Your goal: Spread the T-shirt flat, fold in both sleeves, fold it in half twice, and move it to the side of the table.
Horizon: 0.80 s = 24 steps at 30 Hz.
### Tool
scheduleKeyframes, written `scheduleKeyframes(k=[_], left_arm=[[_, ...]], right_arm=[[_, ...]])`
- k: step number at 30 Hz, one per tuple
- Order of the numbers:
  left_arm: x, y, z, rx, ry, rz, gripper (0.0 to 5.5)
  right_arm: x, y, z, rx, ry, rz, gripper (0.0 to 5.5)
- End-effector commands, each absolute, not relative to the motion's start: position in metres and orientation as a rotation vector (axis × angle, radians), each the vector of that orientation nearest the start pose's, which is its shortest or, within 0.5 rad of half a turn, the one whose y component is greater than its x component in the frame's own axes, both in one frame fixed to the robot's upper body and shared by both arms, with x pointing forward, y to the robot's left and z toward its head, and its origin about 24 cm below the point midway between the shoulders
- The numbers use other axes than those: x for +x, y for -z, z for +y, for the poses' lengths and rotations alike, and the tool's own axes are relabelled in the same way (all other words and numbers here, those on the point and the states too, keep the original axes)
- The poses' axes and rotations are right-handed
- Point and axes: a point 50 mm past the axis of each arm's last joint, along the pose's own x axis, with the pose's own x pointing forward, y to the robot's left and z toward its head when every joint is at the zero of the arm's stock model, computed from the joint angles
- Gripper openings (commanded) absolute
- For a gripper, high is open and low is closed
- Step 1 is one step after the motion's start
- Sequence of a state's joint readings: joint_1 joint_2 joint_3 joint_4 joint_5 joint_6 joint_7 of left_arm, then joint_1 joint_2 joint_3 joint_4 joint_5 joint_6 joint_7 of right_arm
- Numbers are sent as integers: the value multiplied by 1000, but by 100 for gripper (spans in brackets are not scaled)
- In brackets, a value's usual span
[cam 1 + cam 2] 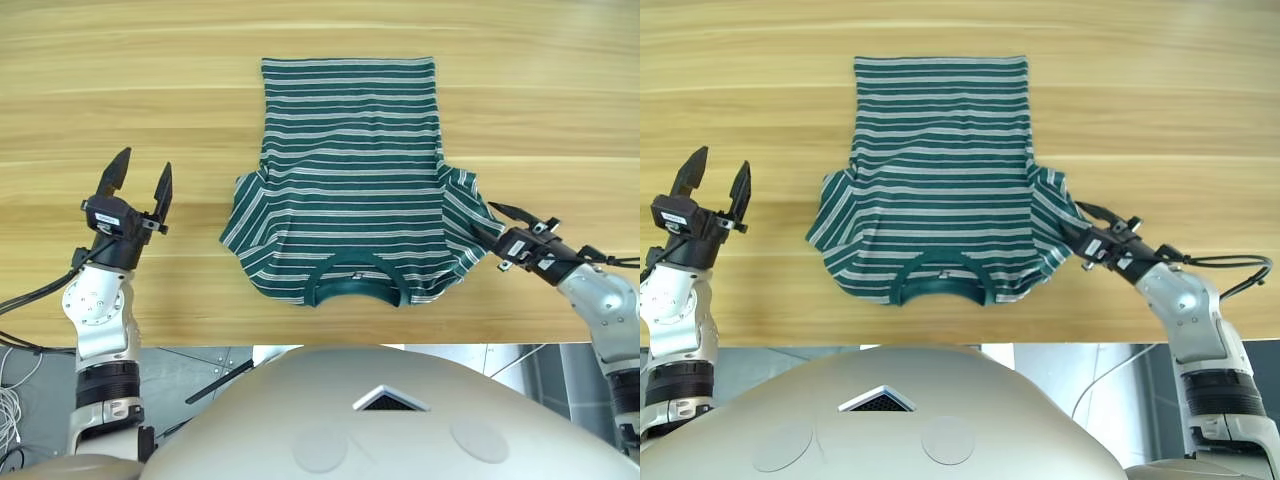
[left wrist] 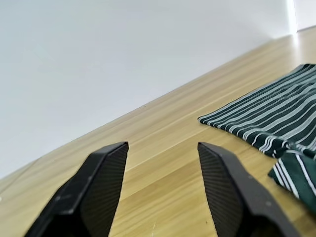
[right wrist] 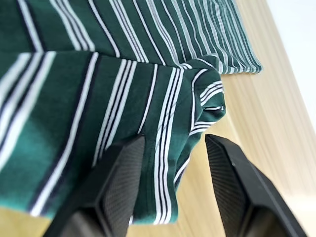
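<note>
Right gripper (image 1: 487,217) sits at the outer edge of the T-shirt's right sleeve (image 1: 462,205). Its two fingers are spread apart, with the sleeve's folded hem lying between and under them in the right wrist view. Nothing is pinched yet. From this gripper the sleeve's cloth runs inward toward the shirt's middle, so the fold-in would probably carry it that way, across the body.

The T-shirt (image 1: 350,170) lies face up in the middle of the table (image 1: 120,80). Its long axis runs straight away from the robot, with the collar (image 1: 355,285) at the near end and the straight hem (image 1: 348,62) at the far end. The body looks flat. Both sleeves are bunched close against the body rather than spread out. The right sleeve rumples up at its edge, and the left sleeve (image 1: 245,215) lies lower and smoother on the opposite side.

Out past the left sleeve, well apart from the shirt, the left gripper (image 1: 144,165) hangs above bare wood. Its fingers are parted and point away from the robot, and they hold nothing.

The right arm is plainly the nearer one for the sleeve in hand. The left arm would have to travel inward across open table toward the shirt to reach its own sleeve.
</note>
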<state>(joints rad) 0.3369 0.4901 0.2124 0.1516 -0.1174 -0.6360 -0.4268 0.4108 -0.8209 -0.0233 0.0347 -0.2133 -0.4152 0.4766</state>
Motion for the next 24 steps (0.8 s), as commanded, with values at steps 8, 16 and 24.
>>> scheduleKeyframes(k=[8,16,24], left_arm=[[167,-48,248,614,466,-166,261],[163,-21,204,768,743,-54,261],[158,-5,223,985,684,102,261]], right_arm=[[181,-90,-251,-646,-526,-186,227],[182,-86,-234,-636,-578,-208,227],[185,-91,-238,-659,-542,-216,227]])
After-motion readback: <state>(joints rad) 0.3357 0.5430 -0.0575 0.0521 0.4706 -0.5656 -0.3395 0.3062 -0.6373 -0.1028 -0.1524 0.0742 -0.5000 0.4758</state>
